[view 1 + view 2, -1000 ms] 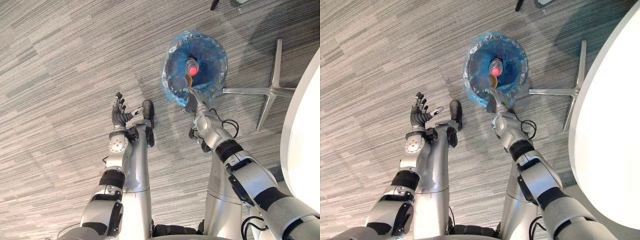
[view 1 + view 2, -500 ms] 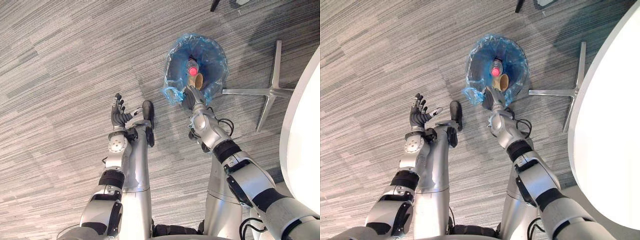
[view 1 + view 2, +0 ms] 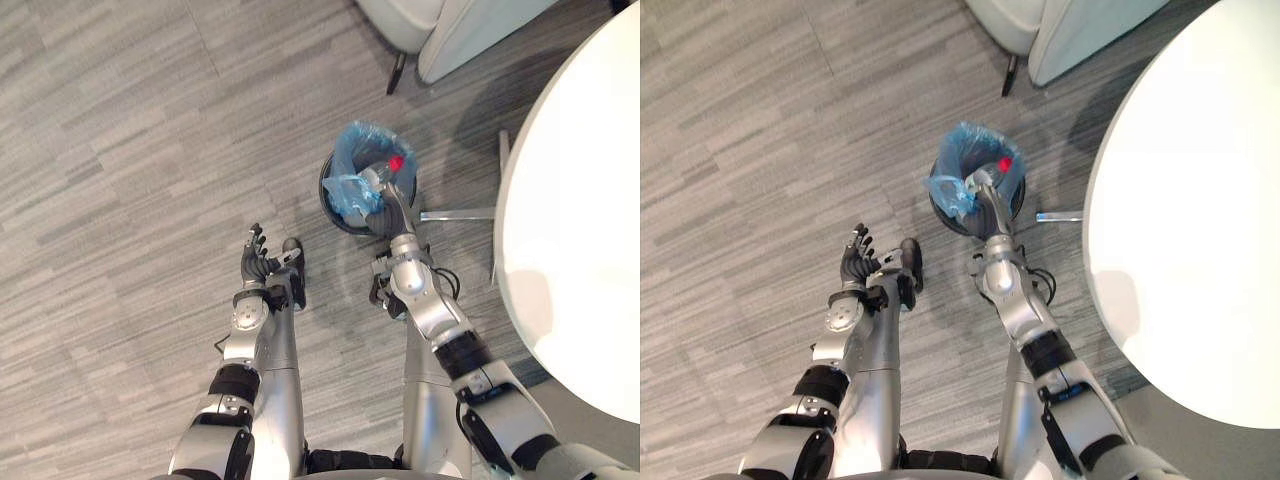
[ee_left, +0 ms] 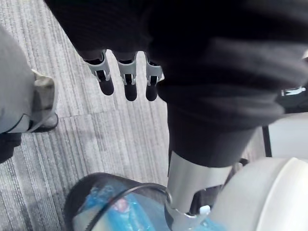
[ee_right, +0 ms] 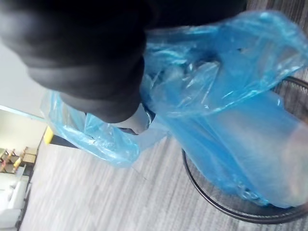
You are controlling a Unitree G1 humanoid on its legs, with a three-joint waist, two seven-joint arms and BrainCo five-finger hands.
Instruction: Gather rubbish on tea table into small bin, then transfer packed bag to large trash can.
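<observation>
Blue bag (image 3: 362,168): bunched up, raised partly out of the small bin (image 3: 332,208) standing on the carpet (image 3: 120,150) (a red-capped bottle (image 3: 396,162) shows inside).
Right hand (image 3: 381,195): fingers closed on the bag's gathered rim.
Left hand (image 3: 257,266): fingers loosely spread, holding nothing, above the carpet.

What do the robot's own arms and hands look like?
The left arm and right arm are silver-grey, rounded shells with black bands. The left hand and right hand wear dark ribbed covers; the left's fingers are silver, dark-tipped.
</observation>
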